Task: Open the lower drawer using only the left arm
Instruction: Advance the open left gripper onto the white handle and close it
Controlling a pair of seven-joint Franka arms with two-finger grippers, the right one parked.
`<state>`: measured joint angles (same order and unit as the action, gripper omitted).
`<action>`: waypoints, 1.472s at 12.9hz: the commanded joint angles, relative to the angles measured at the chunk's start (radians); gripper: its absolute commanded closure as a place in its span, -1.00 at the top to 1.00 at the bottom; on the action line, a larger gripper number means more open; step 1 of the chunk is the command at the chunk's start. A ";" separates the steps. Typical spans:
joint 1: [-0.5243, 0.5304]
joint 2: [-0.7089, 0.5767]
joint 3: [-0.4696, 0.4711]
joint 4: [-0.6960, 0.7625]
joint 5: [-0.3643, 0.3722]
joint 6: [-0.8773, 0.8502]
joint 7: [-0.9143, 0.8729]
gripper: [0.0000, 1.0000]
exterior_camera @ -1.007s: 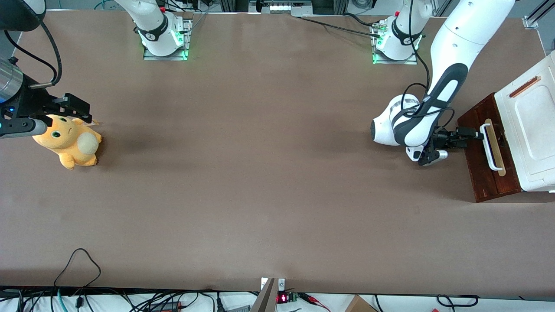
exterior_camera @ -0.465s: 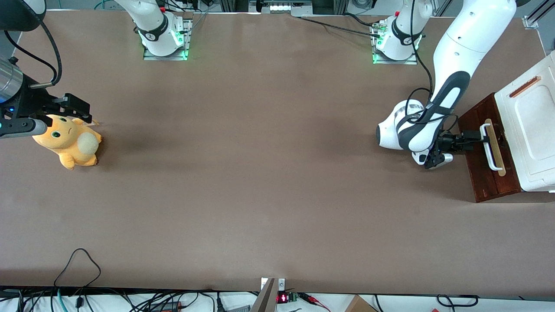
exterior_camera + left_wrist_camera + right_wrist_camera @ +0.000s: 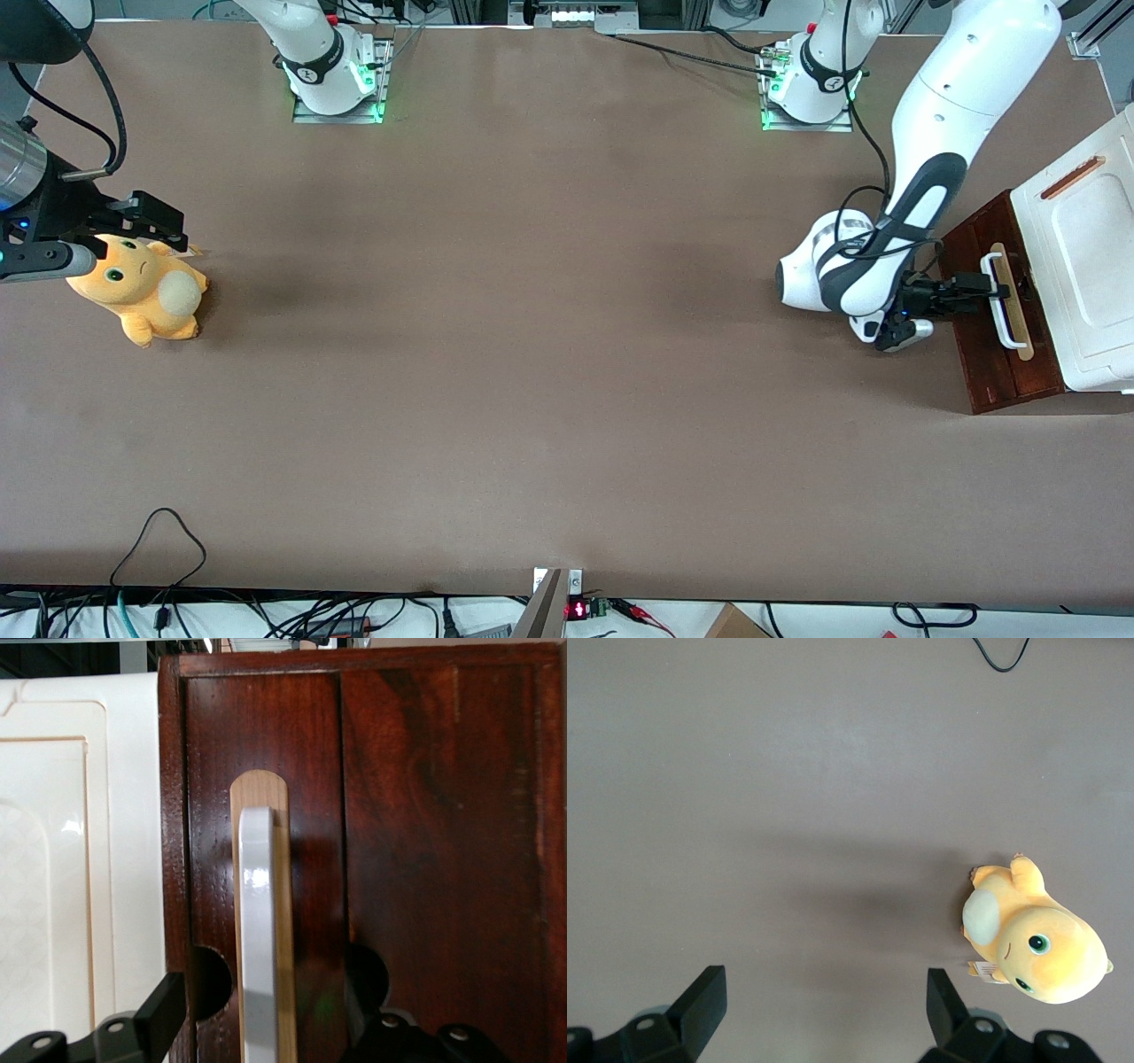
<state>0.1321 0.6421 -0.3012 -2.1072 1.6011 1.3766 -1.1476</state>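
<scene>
Since the earlier frames the left arm [image 3: 921,168] has shifted twd the cabinet, and its gripper [image 3: 990,288] now reaches the white handle [image 3: 1004,306], where before it sat short of it. Jaws are spread, not clamped: wrist view shows one finger [image 3: 164,1014] on each side of the handle bar [image 3: 259,939], bar between them w/ gaps. Lower drawer [image 3: 997,310] sits at the working arm's end of the table [image 3: 532,354], its dark red-brown front under the white cabinet top [image 3: 1085,248]. Plush toy [image 3: 142,288] lies twd the parked arm's end.
</scene>
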 commanded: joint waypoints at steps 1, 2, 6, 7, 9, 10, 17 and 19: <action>0.037 0.016 -0.021 0.021 0.030 -0.014 0.003 0.34; 0.037 0.016 -0.022 0.021 0.030 -0.014 0.003 0.24; 0.037 0.016 -0.036 0.021 0.030 -0.016 0.003 -0.02; 0.037 0.016 -0.036 0.021 0.030 -0.017 0.002 -0.12; 0.037 0.016 -0.036 0.019 0.031 -0.017 0.003 -0.19; 0.041 0.016 -0.036 0.021 0.031 -0.016 0.005 -0.20; 0.055 0.016 -0.036 0.021 0.046 -0.014 0.009 -0.35; 0.057 0.016 -0.036 0.020 0.046 -0.014 0.011 -0.47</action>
<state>0.1739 0.6480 -0.3282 -2.1016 1.6224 1.3759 -1.1476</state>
